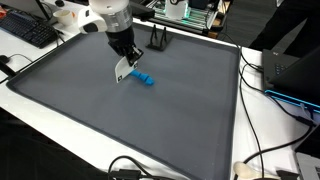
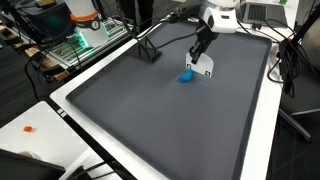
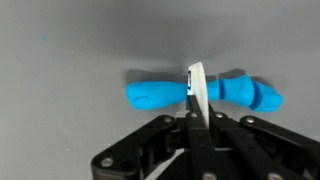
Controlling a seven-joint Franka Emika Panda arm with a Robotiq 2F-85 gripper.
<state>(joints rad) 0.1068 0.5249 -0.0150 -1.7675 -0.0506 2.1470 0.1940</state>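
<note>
My gripper [image 1: 126, 58] is shut on a thin white flat piece [image 1: 122, 70] that hangs below the fingers. In the wrist view the white piece [image 3: 197, 85] stands edge-on between the shut fingers [image 3: 196, 112], right over the middle of a blue lumpy roll [image 3: 155, 95] lying on the grey mat. In both exterior views the blue roll [image 1: 146, 80] [image 2: 186, 73] lies on the mat just beside the white piece [image 2: 201, 66]. I cannot tell whether the piece touches the roll.
A large dark grey mat [image 1: 150, 120] covers the white table. A small black stand [image 1: 158, 42] [image 2: 150, 55] sits near the mat's far edge. A keyboard [image 1: 25, 30], cables [image 1: 270, 150] and a laptop [image 2: 260, 12] lie around the mat.
</note>
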